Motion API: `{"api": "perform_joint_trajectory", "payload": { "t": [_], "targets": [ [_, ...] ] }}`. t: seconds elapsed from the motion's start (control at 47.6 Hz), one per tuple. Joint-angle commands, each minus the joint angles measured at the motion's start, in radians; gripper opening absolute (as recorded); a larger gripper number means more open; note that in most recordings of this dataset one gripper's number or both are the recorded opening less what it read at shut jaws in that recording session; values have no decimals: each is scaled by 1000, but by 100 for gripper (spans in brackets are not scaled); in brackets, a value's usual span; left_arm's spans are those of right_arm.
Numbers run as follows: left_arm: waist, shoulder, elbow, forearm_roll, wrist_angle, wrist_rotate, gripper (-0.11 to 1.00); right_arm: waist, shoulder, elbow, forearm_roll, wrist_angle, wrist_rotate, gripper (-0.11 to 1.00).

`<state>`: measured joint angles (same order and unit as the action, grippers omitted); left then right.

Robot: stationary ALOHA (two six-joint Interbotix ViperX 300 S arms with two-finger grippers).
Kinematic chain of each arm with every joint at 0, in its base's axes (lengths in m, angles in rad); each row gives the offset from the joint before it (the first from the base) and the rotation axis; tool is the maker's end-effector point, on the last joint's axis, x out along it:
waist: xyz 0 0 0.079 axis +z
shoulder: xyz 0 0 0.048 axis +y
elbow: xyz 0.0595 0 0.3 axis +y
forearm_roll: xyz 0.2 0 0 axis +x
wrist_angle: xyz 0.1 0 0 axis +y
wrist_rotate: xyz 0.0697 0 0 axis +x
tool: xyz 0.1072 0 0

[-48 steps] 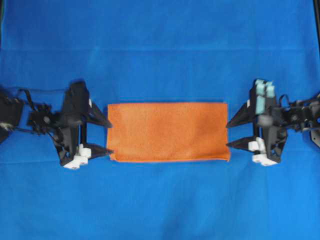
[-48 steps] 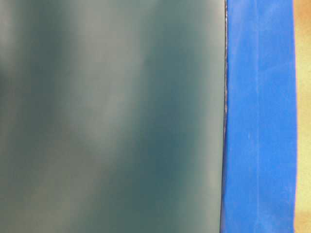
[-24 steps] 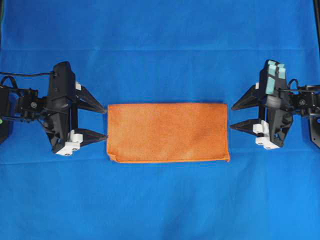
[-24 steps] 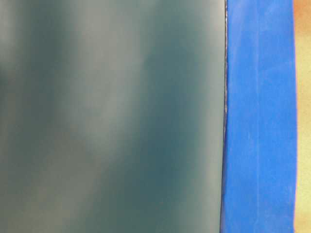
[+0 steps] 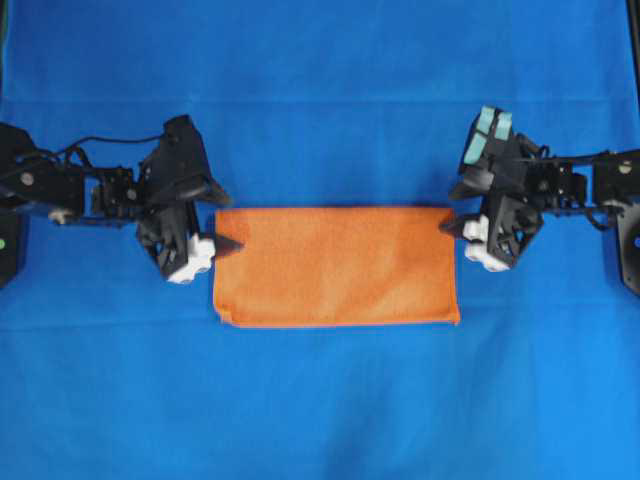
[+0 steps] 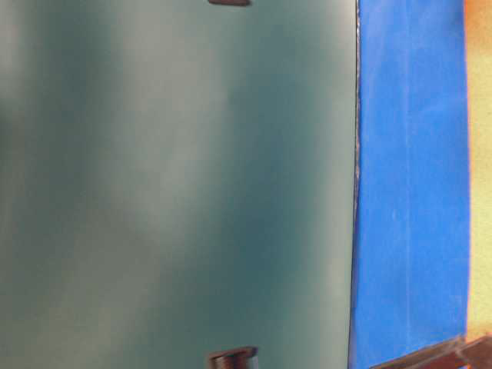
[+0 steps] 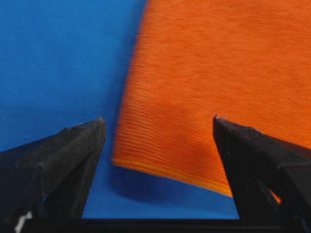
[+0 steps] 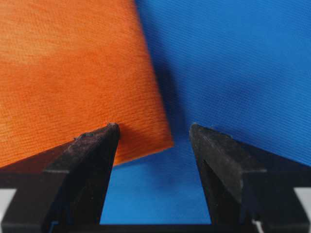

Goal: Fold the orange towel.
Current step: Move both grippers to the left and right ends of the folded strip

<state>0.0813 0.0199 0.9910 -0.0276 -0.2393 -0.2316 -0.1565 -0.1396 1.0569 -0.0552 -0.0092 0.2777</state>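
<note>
Looking at the overhead view, you've got the orange towel (image 5: 336, 266) lying as a flat rectangle mid-frame on the blue cloth (image 5: 320, 100). Your left gripper (image 5: 222, 222) sits at its upper left corner, the right gripper (image 5: 450, 212) at the upper right, both reaching in from the sides with jaws spread wide, holding nothing. Table-level view is mostly a blurry dark panel (image 6: 177, 184), so no help there.

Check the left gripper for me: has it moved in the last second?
Yes. In the overhead view the left gripper went from beside the middle of the orange towel's left edge to its far-left corner; the towel lies unmoved.
</note>
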Motion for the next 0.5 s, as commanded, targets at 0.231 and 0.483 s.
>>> {"api": "perform_joint_trajectory", "payload": {
  "t": [0.231,0.483],
  "targets": [
    [44,55,-11,2,-40,14,82,-21,66,-12,-5,-71,-2,62],
    [23,57,-12,2,-31,14,48,0,81,-17,-32,-71,-5,43]
  ]
}}
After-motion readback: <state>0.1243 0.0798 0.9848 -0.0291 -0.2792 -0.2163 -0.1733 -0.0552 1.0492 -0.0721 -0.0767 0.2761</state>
